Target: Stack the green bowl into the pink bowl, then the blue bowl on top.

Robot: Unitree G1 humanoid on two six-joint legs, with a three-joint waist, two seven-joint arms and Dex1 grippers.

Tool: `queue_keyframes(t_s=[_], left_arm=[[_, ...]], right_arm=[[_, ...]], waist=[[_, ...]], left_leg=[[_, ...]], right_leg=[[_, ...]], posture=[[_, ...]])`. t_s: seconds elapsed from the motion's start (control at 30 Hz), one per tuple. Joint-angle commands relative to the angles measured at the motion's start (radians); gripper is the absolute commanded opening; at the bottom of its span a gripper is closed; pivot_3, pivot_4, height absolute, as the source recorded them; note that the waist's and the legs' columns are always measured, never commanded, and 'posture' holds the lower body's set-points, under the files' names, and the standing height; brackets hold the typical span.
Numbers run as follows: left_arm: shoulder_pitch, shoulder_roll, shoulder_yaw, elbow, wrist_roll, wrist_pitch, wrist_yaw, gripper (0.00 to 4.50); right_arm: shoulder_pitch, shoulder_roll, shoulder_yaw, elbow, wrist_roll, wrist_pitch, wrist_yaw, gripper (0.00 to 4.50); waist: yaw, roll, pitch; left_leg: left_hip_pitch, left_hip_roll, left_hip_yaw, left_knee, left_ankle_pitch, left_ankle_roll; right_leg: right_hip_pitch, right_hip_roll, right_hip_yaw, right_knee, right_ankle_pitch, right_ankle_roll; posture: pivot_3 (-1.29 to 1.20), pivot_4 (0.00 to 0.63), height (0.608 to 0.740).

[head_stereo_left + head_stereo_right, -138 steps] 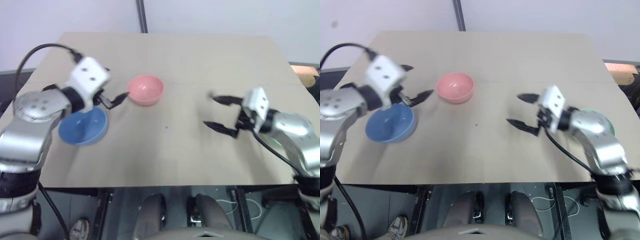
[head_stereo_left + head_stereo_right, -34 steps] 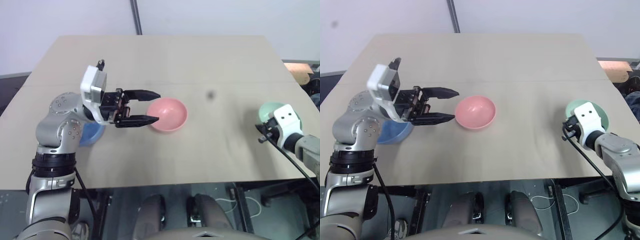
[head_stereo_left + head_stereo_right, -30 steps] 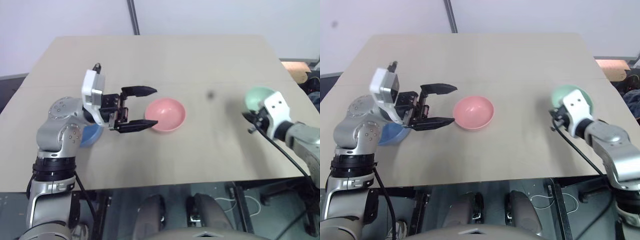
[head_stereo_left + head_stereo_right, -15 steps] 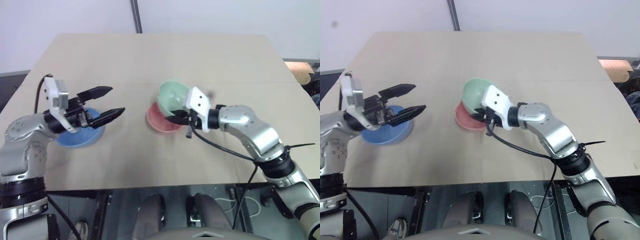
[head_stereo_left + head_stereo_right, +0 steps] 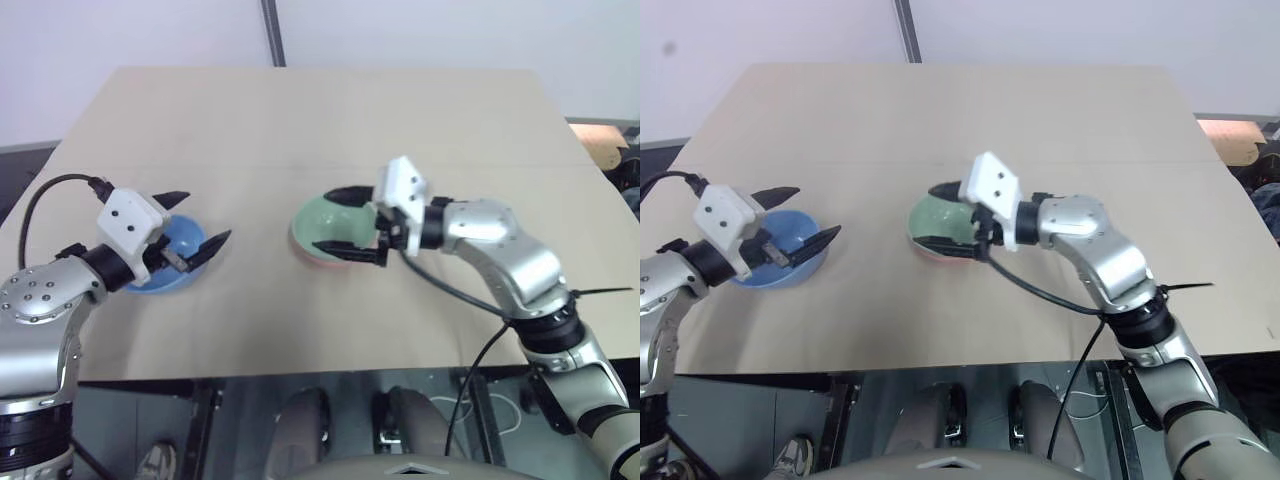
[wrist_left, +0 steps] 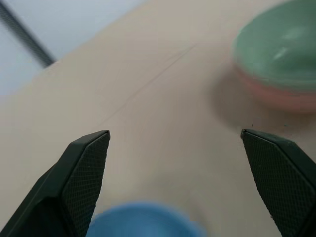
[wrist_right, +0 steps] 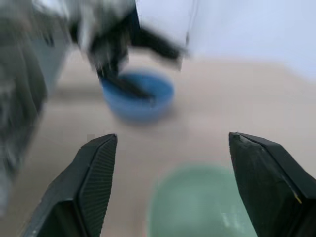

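The green bowl [image 5: 322, 220] sits nested in the pink bowl [image 5: 312, 256] at the table's middle; just a pink rim shows beneath it. My right gripper [image 5: 343, 222] is open, one finger on each side of the green bowl, holding nothing. The blue bowl [image 5: 165, 282] rests on the table to the left. Just above the blue bowl's right half hangs my left gripper [image 5: 194, 221], open and empty. In the left wrist view the green bowl [image 6: 279, 47] lies on the pink bowl [image 6: 279, 98], with the blue bowl [image 6: 143, 219] close below the fingers.
The tan table [image 5: 450, 130] has bare room at the back and on the right. A dark pole [image 5: 272, 30] rises behind its far edge. The front edge runs close below both arms.
My right gripper carried the green bowl from the table's right side into the pink bowl and opened. The left gripper drew back leftward, from beside the pink bowl to over the blue bowl.
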Motion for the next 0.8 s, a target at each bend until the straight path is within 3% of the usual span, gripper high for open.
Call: queue_keyframes(t_s=[0.03,0.23,0.37,0.47,0.7,0.8], left_arm=[[0.078,0.096,0.039,-0.146,0.063,0.175,0.008,4.50],[0.168,0.211,0.017,-0.237,0.134,0.378,0.005,4.50],[0.170,0.264,-0.064,-0.229,0.202,0.447,0.042,4.50],[0.128,0.261,-0.142,-0.176,0.265,0.434,0.103,3.59],[0.103,0.237,-0.207,-0.165,0.292,0.410,0.107,0.11],[0.064,0.200,-0.191,-0.182,0.260,0.378,0.095,0.04]], right_arm=[[0.059,-0.060,-0.068,-0.074,0.053,0.016,0.027,3.93],[0.155,-0.137,-0.120,-0.093,0.091,-0.053,0.098,3.93],[0.165,-0.144,-0.116,-0.083,0.097,-0.097,0.130,3.93],[0.165,-0.139,-0.108,-0.077,0.089,-0.130,0.139,4.01],[0.168,-0.145,-0.099,-0.070,0.076,-0.159,0.135,4.01],[0.169,-0.145,-0.099,-0.071,0.074,-0.159,0.129,4.01]], waist=[[-0.002,0.000,0.000],[-0.002,0.002,0.001],[-0.002,0.003,0.002],[0.000,0.003,0.002],[0.000,0.002,0.002],[0.001,0.002,0.002]], left_leg=[[0.001,0.000,0.000,0.000,0.000,0.000],[0.002,0.000,0.000,-0.002,-0.001,0.001],[0.003,0.000,0.000,-0.002,0.000,0.001],[0.002,0.000,0.000,-0.002,-0.001,0.001],[0.001,0.000,0.000,-0.002,-0.001,0.001],[0.001,0.000,0.000,-0.002,-0.001,0.001]], right_leg=[[0.000,0.000,0.000,0.000,0.000,0.000],[0.000,0.000,0.000,0.001,-0.001,0.000],[0.000,0.001,0.000,0.002,-0.002,0.002],[0.000,0.000,0.000,0.001,-0.002,0.002],[-0.001,0.000,0.000,0.000,0.000,-0.001],[-0.001,0.000,0.000,0.000,0.000,-0.001]], posture=[[0.00,0.150,0.740],[0.00,0.150,0.740],[0.00,0.150,0.740],[0.00,0.150,0.740],[0.00,0.150,0.740],[0.00,0.150,0.740]])
